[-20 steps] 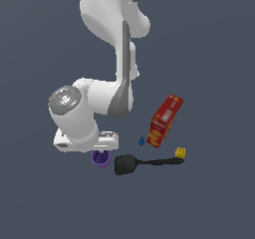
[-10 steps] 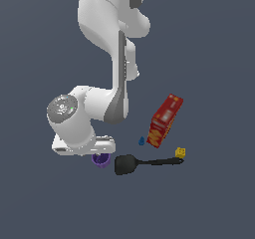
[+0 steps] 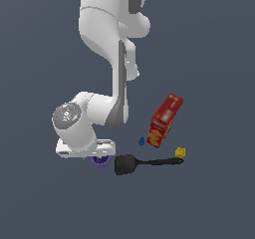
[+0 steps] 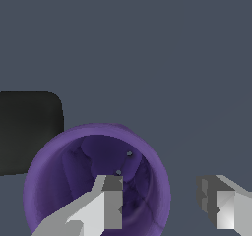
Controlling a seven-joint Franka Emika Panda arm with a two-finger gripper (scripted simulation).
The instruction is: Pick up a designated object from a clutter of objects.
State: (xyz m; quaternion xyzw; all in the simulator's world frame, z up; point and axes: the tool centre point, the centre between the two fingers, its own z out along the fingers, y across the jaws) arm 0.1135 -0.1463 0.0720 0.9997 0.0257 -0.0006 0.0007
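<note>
**Straddling the cup wall before we close**

Starting at the exterior view's left, our gripper (image 3: 101,156) hangs low over the purple cup (image 3: 101,161), which sits just beside the head of the black spatula (image 3: 148,163). In the wrist view the fingers (image 4: 109,200) are spread: one reaches inside the cup's mouth, the other stands outside its rim, so the wall lies between them. We judge that a good grasp needs a straight squeeze on that wall, set deep enough not to slip off the taper, without nudging the spatula. Further right lie the tiny blue piece (image 3: 141,141), the red-orange box (image 3: 165,120) and the yellow cube (image 3: 181,153).
</note>
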